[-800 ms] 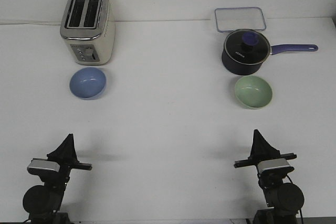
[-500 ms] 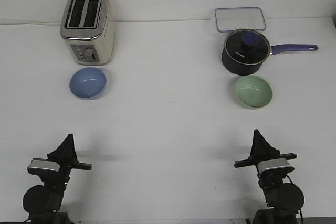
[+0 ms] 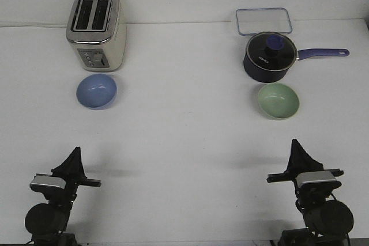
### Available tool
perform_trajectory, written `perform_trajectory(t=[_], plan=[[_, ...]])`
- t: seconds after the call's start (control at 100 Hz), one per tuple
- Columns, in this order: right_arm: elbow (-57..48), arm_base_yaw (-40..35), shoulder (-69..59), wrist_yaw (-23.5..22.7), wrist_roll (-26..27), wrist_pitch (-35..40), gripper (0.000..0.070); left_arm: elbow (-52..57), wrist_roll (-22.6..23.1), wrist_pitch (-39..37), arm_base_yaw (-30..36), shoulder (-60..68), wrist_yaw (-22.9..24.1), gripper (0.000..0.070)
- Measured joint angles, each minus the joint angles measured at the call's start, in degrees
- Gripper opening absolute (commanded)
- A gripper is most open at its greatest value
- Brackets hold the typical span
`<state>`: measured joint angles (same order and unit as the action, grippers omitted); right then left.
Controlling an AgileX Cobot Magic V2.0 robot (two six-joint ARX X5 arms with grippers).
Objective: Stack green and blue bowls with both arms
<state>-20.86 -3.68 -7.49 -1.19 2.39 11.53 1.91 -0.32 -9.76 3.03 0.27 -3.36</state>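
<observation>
stacking not begun. blue bowl [image 3: 97, 91] sits on counter [image 3: 184, 136] well ahead of left end effector [image 3: 75, 152]; green bowl [image 3: 278, 100] lies ahead of right end effector [image 3: 297, 145], nearer. both bowls untouched, well apart. prongs appear together, empty; opening cannot be confirmed. both pickups and stacking remain.

one high front view over the table [image 3: 184, 142]
</observation>
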Motion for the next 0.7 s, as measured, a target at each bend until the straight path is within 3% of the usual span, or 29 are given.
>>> perform_trajectory(t=[0.17,0.41,0.7], plan=[[-14.75,0.00,-11.56,2.78,0.00,13.27,0.0000,0.00,0.00,0.00,0.00,0.00,0.00,0.0012],[-33.90,0.00,-27.56,2.84,0.00,31.95,0.0000,0.00,0.00,0.00,0.00,0.00,0.00,0.0012],[-37.59,0.00,-35.52,2.73,0.00,37.16,0.0000,0.00,0.00,0.00,0.00,0.00,0.00,0.0012]])
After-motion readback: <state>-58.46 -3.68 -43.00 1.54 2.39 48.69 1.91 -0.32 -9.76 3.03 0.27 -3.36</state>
